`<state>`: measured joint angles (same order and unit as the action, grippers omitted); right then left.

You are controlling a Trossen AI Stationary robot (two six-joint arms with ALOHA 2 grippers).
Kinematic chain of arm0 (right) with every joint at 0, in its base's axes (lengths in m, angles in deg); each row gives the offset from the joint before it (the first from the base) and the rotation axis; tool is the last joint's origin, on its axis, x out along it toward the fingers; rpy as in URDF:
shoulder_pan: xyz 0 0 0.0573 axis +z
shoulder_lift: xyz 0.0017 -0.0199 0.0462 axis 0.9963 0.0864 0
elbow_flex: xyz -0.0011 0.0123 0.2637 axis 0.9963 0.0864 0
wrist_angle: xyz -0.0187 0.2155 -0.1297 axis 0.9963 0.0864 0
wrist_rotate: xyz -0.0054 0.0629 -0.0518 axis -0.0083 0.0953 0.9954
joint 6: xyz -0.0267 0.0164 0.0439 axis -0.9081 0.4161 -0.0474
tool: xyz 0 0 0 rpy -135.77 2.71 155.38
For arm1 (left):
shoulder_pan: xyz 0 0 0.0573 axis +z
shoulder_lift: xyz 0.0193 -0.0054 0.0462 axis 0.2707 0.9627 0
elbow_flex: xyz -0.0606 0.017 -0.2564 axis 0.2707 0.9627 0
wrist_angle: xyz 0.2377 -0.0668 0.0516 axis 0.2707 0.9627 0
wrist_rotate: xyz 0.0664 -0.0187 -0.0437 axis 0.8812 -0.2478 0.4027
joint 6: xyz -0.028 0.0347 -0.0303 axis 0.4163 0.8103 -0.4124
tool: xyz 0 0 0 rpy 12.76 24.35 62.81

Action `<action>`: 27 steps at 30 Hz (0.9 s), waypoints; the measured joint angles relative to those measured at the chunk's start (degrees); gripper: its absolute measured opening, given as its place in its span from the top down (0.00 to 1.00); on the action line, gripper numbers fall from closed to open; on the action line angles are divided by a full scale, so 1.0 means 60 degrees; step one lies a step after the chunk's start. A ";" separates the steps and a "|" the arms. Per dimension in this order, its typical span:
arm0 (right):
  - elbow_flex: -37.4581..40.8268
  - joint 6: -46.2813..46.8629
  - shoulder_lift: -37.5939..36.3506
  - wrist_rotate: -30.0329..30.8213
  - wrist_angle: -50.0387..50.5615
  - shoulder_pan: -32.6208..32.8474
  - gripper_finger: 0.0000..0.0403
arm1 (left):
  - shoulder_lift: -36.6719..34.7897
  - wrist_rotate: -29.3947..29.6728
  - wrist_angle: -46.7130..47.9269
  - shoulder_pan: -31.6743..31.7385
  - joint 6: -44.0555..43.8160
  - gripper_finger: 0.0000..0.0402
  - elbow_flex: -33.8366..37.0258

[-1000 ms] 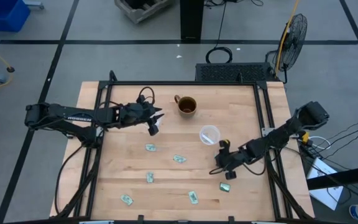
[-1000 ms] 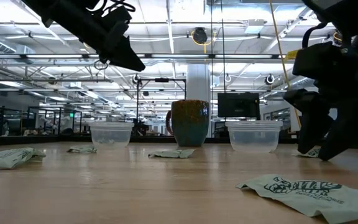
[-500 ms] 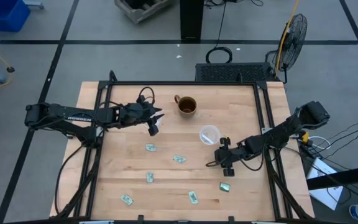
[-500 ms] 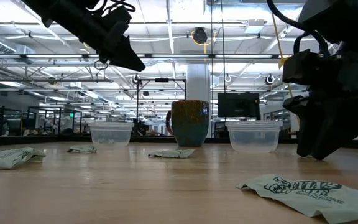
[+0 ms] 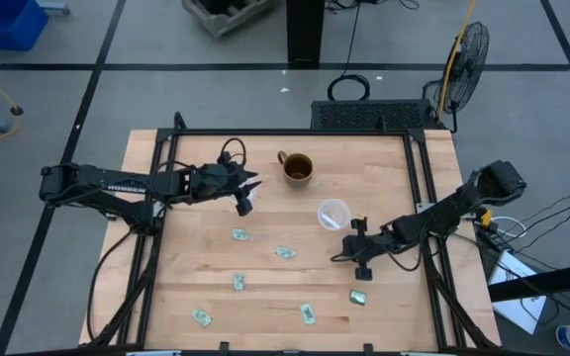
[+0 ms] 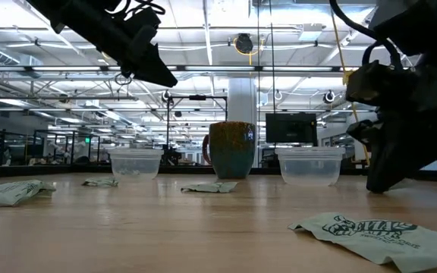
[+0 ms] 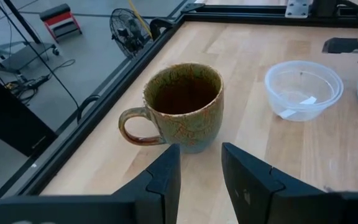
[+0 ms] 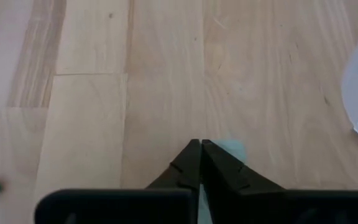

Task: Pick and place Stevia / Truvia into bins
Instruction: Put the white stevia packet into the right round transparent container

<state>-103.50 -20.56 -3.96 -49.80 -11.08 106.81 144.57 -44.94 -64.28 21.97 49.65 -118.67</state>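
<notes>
No wording can be read anywhere; the print on the nearest packet [image 6: 370,230] is too blurred

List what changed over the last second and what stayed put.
The right gripper closed its fingers near the clear cup. Its fingers are shut on a pale packet, seen in the right wrist view. The left gripper, the brown mug, the cup and the loose packets on the table stayed as they were.
</notes>
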 joint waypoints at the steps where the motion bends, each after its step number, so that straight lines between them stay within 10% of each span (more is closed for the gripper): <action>1: -0.0019 -0.0048 -0.0041 -0.0007 -0.0188 0.0014 0.98 | 0.0000 0.0000 0.0001 0.0000 -0.0037 0.70 0.0000; 7: -0.0209 -0.0828 -0.1024 0.0049 -0.0270 0.0126 1.00 | 0.0000 0.0000 0.0044 0.0004 -0.0048 0.70 0.0000; 18: -0.0210 -0.2421 -0.3194 0.4045 -0.1336 -0.0345 1.00 | 0.0000 0.0004 0.0043 0.0007 -0.0039 0.70 0.0000; 27: -0.0069 -0.1948 -0.2805 0.0852 -0.1703 -0.2800 1.00 | 0.0000 0.0010 0.0033 0.0007 -0.0051 0.70 0.0000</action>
<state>-103.91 -32.25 -20.79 -44.69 -21.29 90.01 144.57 -44.88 -64.08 22.01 49.34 -118.67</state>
